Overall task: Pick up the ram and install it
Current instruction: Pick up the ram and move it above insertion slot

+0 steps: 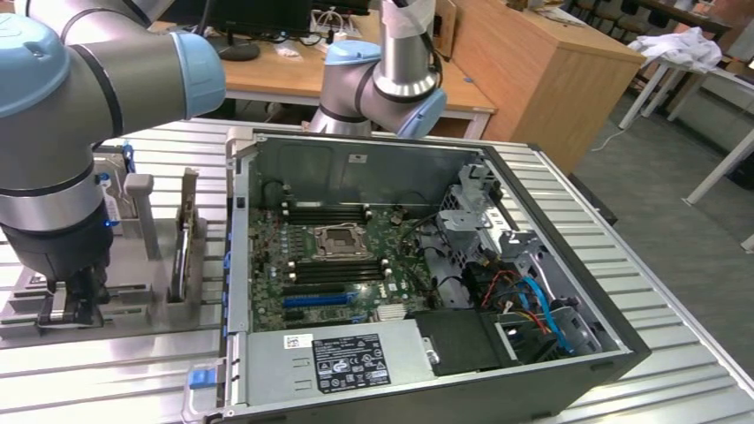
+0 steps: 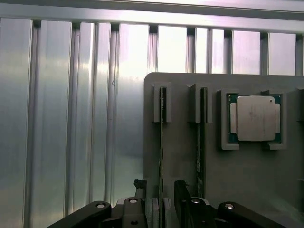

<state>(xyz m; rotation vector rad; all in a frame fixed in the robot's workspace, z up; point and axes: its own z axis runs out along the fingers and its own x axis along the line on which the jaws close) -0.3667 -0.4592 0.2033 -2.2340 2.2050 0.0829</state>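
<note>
Ribbed metal table (image 1: 94, 380) carries the open computer case (image 1: 412, 265). At the exterior view's lower left, my gripper (image 1: 69, 305) hangs low over the grey parts holder (image 1: 130, 307).

In the wrist view, the ram (image 2: 162, 142) stands on edge in its holder slot, its long axis running straight away from the gripper. My fingers (image 2: 181, 194) are spread wide, one on each side of the stick, and I judge they grip nothing. The processor (image 2: 255, 118) lies apart from it on the same holder.
</note>
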